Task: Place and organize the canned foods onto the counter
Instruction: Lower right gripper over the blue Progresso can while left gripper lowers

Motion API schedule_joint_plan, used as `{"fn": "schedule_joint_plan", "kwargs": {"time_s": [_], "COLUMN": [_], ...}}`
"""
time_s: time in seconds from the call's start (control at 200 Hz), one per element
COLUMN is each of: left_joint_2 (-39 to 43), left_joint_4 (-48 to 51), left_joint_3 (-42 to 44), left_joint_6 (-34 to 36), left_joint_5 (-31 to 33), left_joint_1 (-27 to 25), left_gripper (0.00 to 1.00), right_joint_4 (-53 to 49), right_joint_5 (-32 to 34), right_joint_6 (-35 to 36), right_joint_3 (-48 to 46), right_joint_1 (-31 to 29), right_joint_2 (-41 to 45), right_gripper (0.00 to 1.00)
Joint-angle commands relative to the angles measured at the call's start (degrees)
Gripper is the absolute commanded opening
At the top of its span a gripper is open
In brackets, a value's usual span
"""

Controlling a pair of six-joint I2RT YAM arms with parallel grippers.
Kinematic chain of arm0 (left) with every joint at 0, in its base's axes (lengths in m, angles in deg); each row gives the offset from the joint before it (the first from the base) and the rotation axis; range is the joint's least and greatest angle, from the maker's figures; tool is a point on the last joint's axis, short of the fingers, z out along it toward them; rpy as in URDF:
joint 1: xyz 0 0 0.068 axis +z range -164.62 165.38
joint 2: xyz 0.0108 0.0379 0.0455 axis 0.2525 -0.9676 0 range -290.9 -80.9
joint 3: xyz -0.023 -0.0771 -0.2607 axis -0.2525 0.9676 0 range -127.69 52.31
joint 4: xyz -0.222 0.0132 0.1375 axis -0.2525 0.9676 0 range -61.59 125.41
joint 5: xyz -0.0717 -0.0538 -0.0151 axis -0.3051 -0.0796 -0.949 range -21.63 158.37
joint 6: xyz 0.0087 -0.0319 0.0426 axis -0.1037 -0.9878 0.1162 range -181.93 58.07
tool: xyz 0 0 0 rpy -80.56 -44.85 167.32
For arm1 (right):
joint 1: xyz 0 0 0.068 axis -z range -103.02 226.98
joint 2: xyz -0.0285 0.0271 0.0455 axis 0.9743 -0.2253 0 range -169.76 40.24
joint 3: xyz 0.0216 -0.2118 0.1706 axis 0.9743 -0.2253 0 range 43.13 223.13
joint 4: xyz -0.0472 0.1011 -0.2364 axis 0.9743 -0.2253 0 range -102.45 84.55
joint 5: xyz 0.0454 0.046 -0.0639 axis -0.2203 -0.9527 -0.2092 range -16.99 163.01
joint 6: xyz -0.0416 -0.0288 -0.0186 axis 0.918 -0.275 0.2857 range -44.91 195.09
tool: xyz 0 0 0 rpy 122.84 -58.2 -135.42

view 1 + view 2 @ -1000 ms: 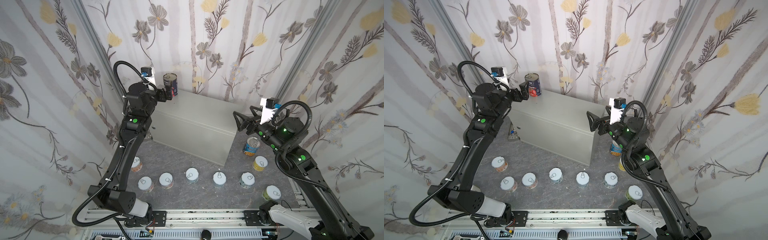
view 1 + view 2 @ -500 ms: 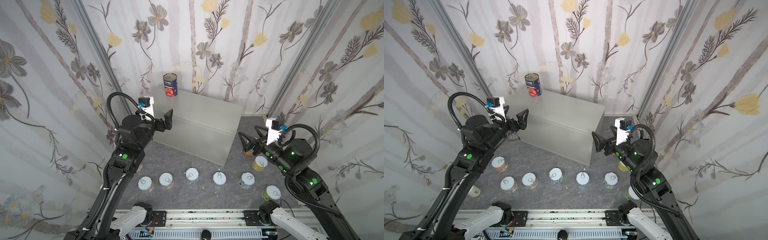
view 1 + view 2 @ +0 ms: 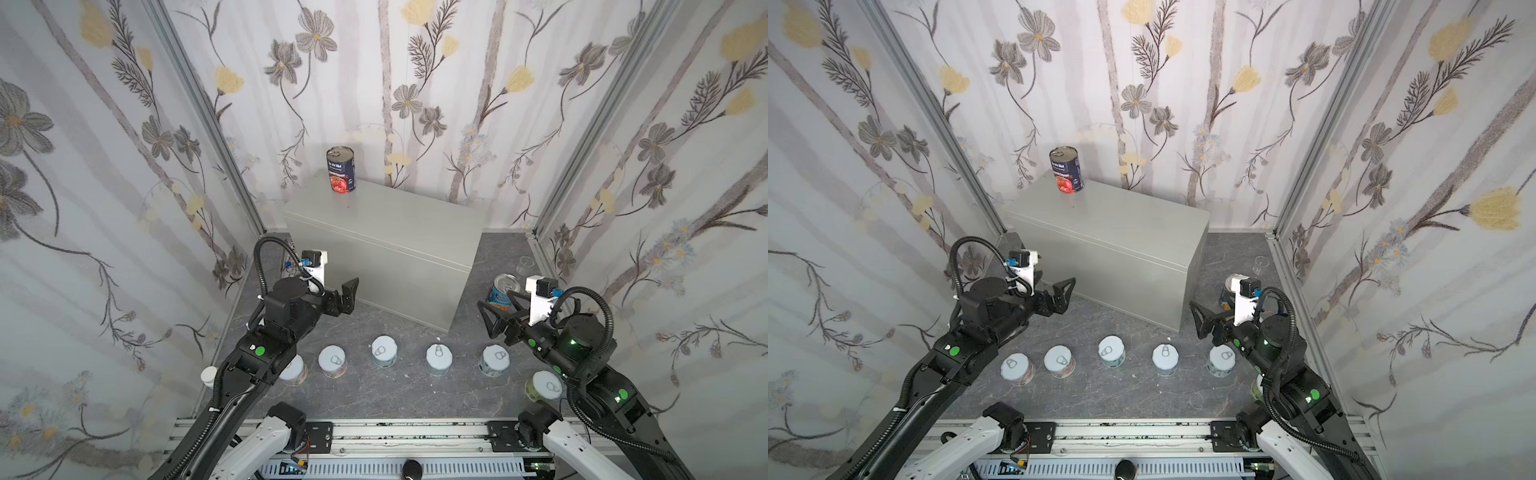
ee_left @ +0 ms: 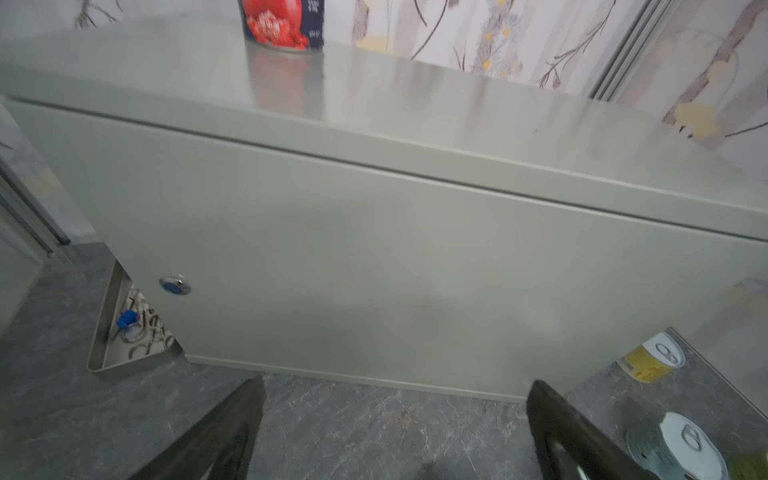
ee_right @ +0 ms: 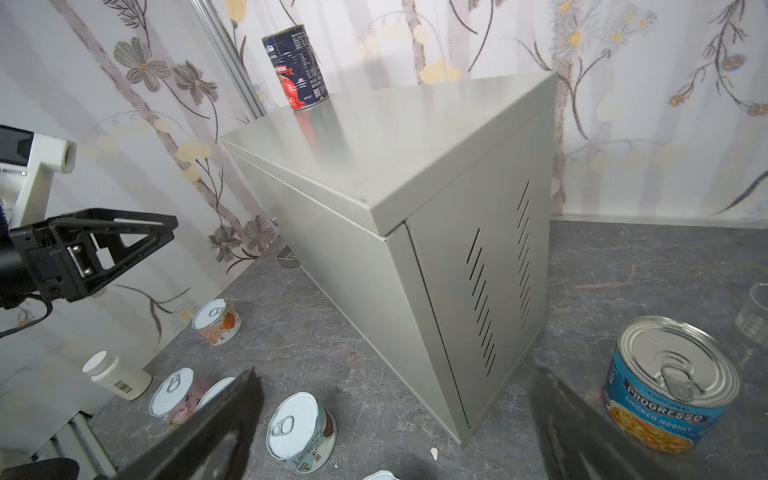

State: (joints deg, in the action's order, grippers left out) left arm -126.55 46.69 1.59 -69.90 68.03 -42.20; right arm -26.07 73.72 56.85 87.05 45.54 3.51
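Observation:
A navy-red tall can stands upright at the far left corner of the counter. A blue tall can stands on the floor to the right of the counter. Several short cans line the floor in front. My left gripper hangs open and empty before the counter's front. My right gripper is open and empty next to the blue can.
A white pill bottle stands by the left wall. A clear glass cup sits at the far right of the floor. A metal tray lies beside the counter's left end. Flowered walls close in three sides.
My left gripper has left the navy-red can on the counter top and dropped down in front of the counter. The right arm has pulled back toward the front and lower.

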Motion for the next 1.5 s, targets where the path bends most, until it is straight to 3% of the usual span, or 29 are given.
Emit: {"fn": "schedule_joint_plan", "kwargs": {"time_s": [0.0,0.215,0.435,0.58,0.789,1.184,1.494], "left_joint_2": [0.67,2.06,3.87,4.05,2.16,3.93,2.24], "left_joint_4": [-0.66,-1.49,-3.66,-5.18,-8.14,-16.62,-24.06], "left_joint_3": [2.79,8.0,12.34,15.15,18.49,27.15,32.82], "left_joint_6": [-2.63,-4.69,-6.55,-9.06,-18.23,-20.43,-18.78], "left_joint_5": [1.49,2.76,1.76,3.76,6.56,17.63,22.02], "left_joint_1": [-1.58,-5.06,-6.67,-6.97,-9.41,-14.97,-15.14], "left_gripper": [1.0,1.0,1.0,1.0,1.0,1.0,1.0], "right_joint_4": [-0.76,-2.24,-0.73,2.54,8.51,11.97,12.8], "right_joint_5": [3.96,10.83,6.88,6.72,5.77,8.24,11.82], "right_joint_6": [-4.08,-6.98,-6.62,-7.73,-8.83,-7.13,-5.34], "right_joint_3": [-3.72,-8.32,-9.25,-9.58,-8.07,2.27,6.28], "right_joint_1": [0.03,3.26,16.6,20.89,23.51,25.81,26.08], "right_joint_2": [0.49,0.64,-2.24,-7.07,-18.45,-40.88,-50.39], "right_gripper": [1.0,1.0,1.0,1.0,1.0,1.0,1.0]}}
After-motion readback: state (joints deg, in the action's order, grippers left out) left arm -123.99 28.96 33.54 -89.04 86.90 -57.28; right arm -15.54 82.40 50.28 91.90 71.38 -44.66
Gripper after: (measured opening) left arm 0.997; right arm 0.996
